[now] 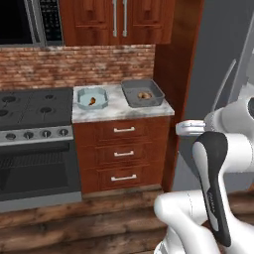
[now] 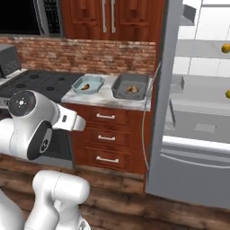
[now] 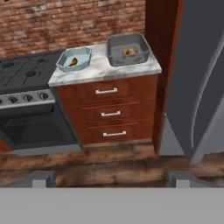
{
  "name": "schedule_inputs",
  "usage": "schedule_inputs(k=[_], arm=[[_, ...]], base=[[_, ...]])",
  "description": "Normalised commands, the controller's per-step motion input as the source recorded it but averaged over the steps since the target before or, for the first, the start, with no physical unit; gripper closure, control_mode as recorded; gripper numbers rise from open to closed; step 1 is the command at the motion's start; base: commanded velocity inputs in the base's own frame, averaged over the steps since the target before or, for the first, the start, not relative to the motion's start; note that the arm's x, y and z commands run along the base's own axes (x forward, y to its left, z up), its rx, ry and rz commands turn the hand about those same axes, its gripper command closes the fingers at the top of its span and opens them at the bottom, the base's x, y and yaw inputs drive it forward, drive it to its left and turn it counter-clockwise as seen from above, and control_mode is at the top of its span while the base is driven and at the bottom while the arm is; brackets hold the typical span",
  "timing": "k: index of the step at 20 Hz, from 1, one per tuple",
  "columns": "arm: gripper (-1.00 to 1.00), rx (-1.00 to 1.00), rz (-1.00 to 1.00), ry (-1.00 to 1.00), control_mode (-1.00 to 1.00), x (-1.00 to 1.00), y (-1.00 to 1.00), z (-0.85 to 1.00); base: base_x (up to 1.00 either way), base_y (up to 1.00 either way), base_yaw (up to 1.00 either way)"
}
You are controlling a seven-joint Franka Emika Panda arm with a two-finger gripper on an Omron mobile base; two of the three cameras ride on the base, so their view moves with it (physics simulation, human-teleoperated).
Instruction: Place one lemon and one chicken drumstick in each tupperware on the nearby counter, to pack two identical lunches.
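Right now I count two tupperware tubs on the counter (image 1: 119,110): the pale blue-grey tub (image 1: 92,97) with cut corners and the dark grey tub (image 1: 142,93), side by side but apart, the pale one nearer the black stove (image 1: 34,106). In the left base view the dark tub lies at three o'clock from the pale one. Each tub holds one brownish drumstick, so two in all: one drumstick in the pale tub (image 3: 73,62) and one drumstick in the dark tub (image 3: 129,52). Two lemons sit in the open fridge (image 2: 197,112), seen in the right base view: an upper lemon (image 2: 225,48) on a high shelf, and a lower lemon (image 2: 228,94) at about six o'clock from it, cut off by the picture's edge. Under the stone top I count three drawers (image 1: 123,154) with silver bar handles, stacked. My arm (image 1: 213,168) is folded back close to the base, elbow raised, well apart from the counter; my hand looks forward and down across the wooden floor (image 3: 109,164) at the drawers and tubs. My gripper (image 3: 109,179) stands spread wide with nothing between the fingers; just the two grey fingertips (image 3: 37,178) peek up at the bottom of the hand view. The drumsticks are small and blurred, so I cannot make out how they lie. The fridge door (image 3: 197,83) is cut by the hand view's right edge.
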Motion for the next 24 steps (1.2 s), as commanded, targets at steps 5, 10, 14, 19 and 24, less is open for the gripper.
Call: schedule_inputs(k=[5, 10, 14, 19, 24], arm=[[-1.00, 0.00, 0.00, 0.00, 1.00, 0.00, 0.00, 0.00], [-1.00, 0.00, 0.00, 0.00, 1.00, 0.00, 0.00, 0.00], [-1.00, 0.00, 0.00, 0.00, 1.00, 0.00, 0.00, 0.00], [-1.00, 0.00, 0.00, 0.00, 1.00, 0.00, 0.00, 0.00], [-1.00, 0.00, 0.00, 0.00, 1.00, 0.00, 0.00, 0.00]], base=[[0.00, -1.00, 0.00], [0.00, -1.00, -0.01], [0.00, -1.00, -0.01], [0.03, -0.93, -0.02], [0.28, -0.30, -0.03]])
